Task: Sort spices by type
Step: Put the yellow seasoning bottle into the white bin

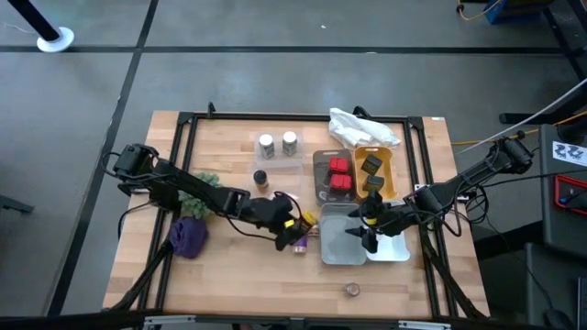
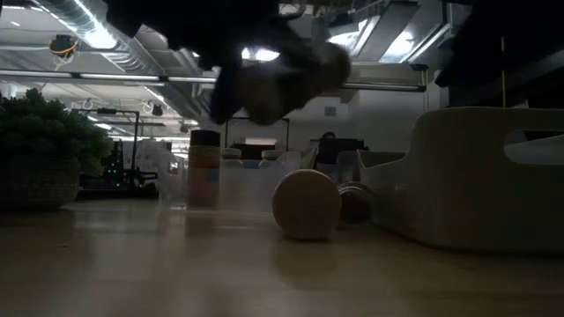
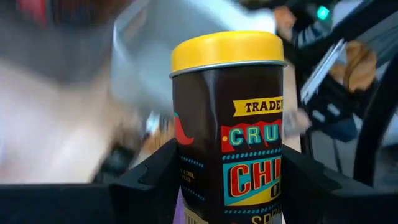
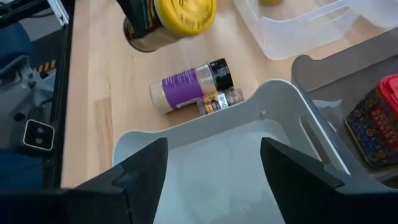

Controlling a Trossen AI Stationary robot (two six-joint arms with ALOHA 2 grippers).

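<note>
At surface centre, left end effector (image 3: 230, 186) clamped on a yellow-capped tin (image 3: 229, 124), tilted well over, held just left of the pale tray (image 1: 396, 252). Judged mid-carry toward a bin.

Risks noted:
- Slip or tilt of the tin on release: grip sits low on the body, tall cap end unsupported.
- Collision between arms: right end effector (image 4: 214, 180) poised over the pale tray, fingers apart and holding nothing, close to the left one.
- Knock to two jars (image 4: 193, 87) lying on their sides on the surface beside the tray's left edge, directly near the carried tin.

Positions recorded:
- Red tins (image 1: 340, 174) in the grey tray, dark tins (image 1: 371, 170) in the yellow tray, both far of the pale tray.
- Silver-capped jars (image 1: 278, 144) in a clear tray, far left of centre.
- One round tin (image 1: 352, 290) loose at the near edge.
</note>
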